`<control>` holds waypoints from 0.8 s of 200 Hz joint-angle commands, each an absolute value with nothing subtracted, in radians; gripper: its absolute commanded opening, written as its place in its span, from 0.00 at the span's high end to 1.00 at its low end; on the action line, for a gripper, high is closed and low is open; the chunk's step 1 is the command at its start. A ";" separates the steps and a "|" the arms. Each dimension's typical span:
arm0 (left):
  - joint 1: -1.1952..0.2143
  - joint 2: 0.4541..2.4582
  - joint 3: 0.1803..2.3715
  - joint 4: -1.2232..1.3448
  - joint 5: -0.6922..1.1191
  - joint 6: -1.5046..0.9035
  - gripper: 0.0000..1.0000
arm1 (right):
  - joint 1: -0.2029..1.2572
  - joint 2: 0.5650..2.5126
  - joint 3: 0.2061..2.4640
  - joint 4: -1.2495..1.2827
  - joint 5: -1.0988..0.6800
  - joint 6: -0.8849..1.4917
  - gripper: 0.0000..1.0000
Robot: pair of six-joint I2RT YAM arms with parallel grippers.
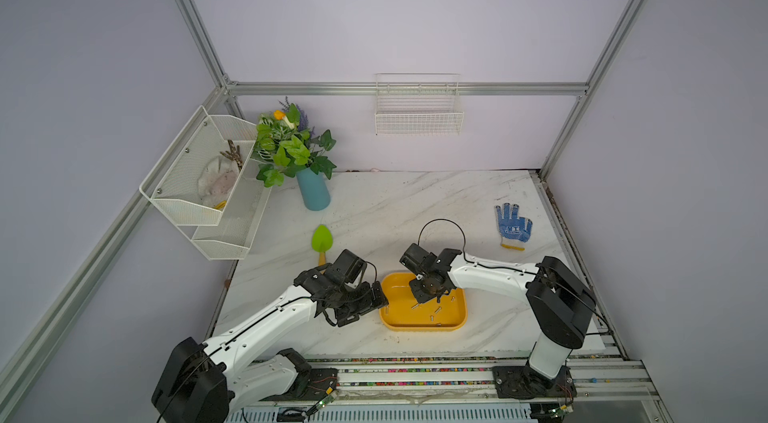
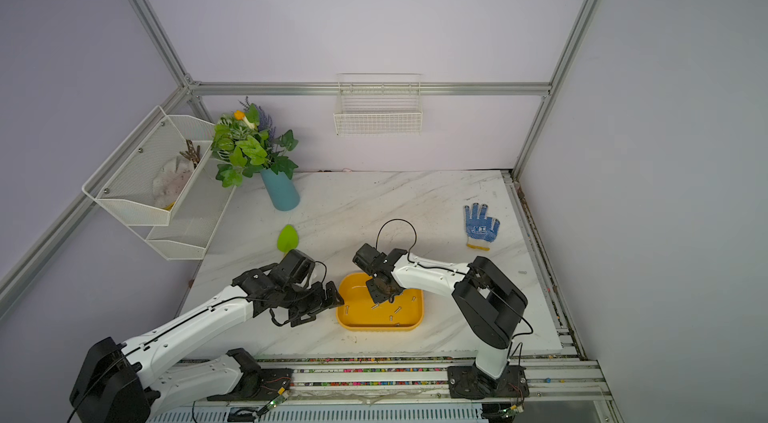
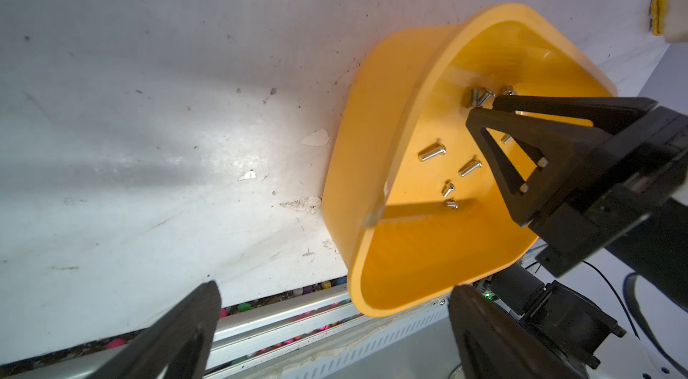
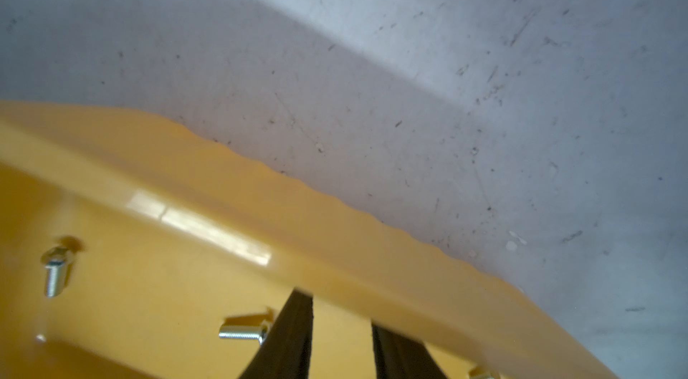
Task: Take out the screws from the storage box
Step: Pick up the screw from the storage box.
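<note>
I'm judging the screws [image 3: 432, 152] as light, stiff & slick, prob rolling on the glossy floor if nudged, so I'm planning to pinch one across its shank, just under the head, w/ the fingertips coming straight down. They're looking short & silvery, w/ round heads and threaded shanks. They're lying scattered, mostly apart, on the floor of the storage box [image 1: 424, 327]. That's a shallow yellow-orange tub w/ rounded corners, sitting on the bench [image 1: 374, 209] close to its near edge, btwn the two arms. The tub is looking thin & light, prob sliding if bumped. My right hand [image 3: 484, 109] is hanging inside it, jaws standing a narrow gap apart w/ no screw showing btwn them, tips right by a pair of screws. My left hand [image 1: 372, 304] is hovering wide open just beside the tub's left rim.
</note>
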State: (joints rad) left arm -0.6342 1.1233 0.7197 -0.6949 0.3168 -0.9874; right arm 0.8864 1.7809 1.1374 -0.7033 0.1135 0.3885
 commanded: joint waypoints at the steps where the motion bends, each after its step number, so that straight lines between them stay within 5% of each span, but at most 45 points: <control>1: -0.629 1.125 0.670 -0.688 0.312 -0.985 0.00 | 0.882 1.799 1.129 -0.689 0.109 0.380 0.69; 160: -0.629 1.120 0.660 -0.678 0.313 -0.986 0.00 | 0.888 1.845 1.165 -0.654 0.092 0.351 0.71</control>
State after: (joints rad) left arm -0.6342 1.1233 0.7071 -0.6819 0.3164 -0.9874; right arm 0.8856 1.8141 1.1427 -0.6945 0.1005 0.3618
